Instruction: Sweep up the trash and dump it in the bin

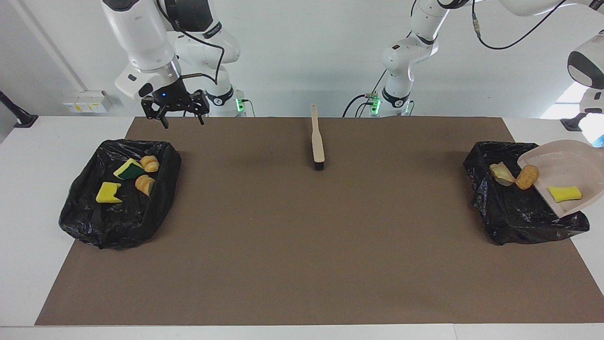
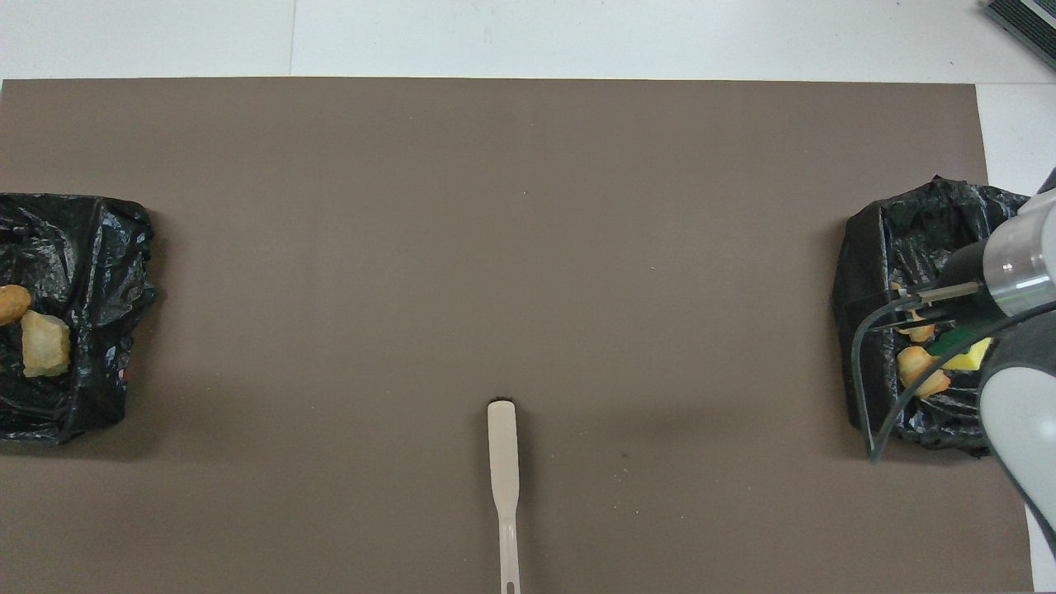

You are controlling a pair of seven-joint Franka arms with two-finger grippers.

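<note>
Trash slides off dustpan gripped by unseen left claw; right claw open.

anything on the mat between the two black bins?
Only the hand brush, lying near the robots' edge, midway between the bins; otherwise bare mat. Facing view shows it.

Robotics lab. 2 white Franka arms bolted at a white table. Flat brown mat, bare white wall.
</note>
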